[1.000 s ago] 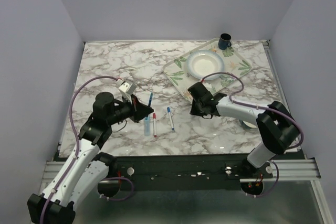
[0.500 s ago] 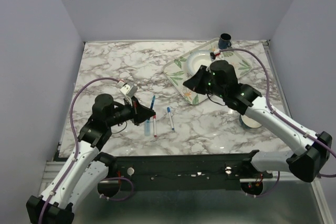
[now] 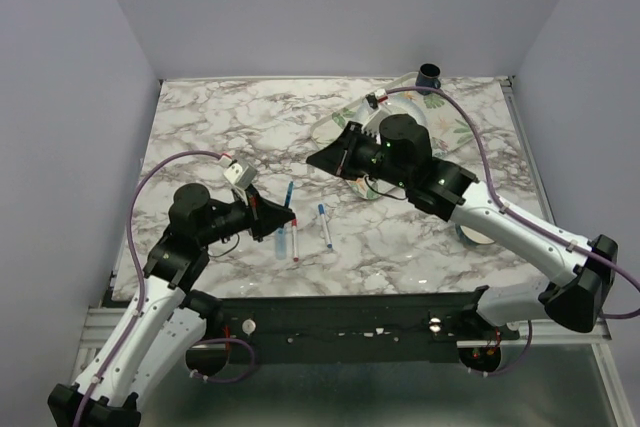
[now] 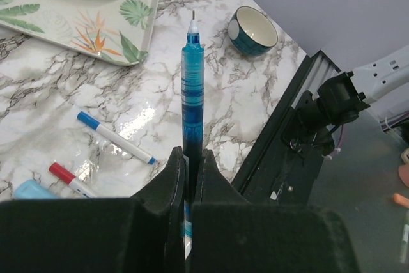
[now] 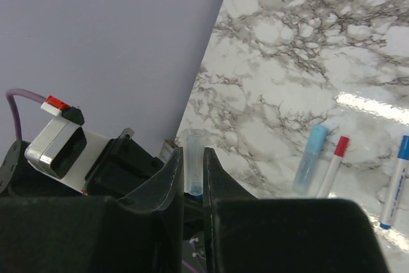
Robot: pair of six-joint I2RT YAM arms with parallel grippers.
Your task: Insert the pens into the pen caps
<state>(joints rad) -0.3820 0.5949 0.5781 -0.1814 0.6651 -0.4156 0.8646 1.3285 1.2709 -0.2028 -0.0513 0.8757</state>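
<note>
- At the near edge of the marble worktop (image 3: 200, 127), the left arm (image 3: 160, 297) holds its jaws clamped tight on the lower barrel of a blue pen (image 4: 192, 75). The bare writing tip stands clear of the jaws and points away from the bases, leaning a little to the right.
- Just beside those jaws, three more pens lie flat and loose on the worktop. A thicker light blue pen (image 3: 280, 239) has a red-ended pen (image 3: 294, 240) close alongside it. A blue-ended pen (image 3: 325, 226) lies a little apart to the right. All three run roughly near to far.
- Beyond the held tip, the right arm (image 3: 500, 222) reaches across from the right. Its jaws are set narrow around a clear cap (image 5: 193, 158) with a blue inner end. The clear end, which seems to be the open mouth, juts past the fingertips.
- The relation that counts is between cap and tip. The cap hangs beyond the pen tip and slightly to its right, near but apart.
- The two long axes look crossed rather than in line. The pen runs away from the bases, while the cap points leftward and a little toward them.
- Each arm carries one half of the joint. Pen or cap would likely have to turn until mouth faces tip before they can close together.
- Farther back, a leaf-patterned tray (image 4: 96, 36) lies partly under the right arm.
- At the far edge stands a dark blue mug (image 3: 430, 74).
</note>
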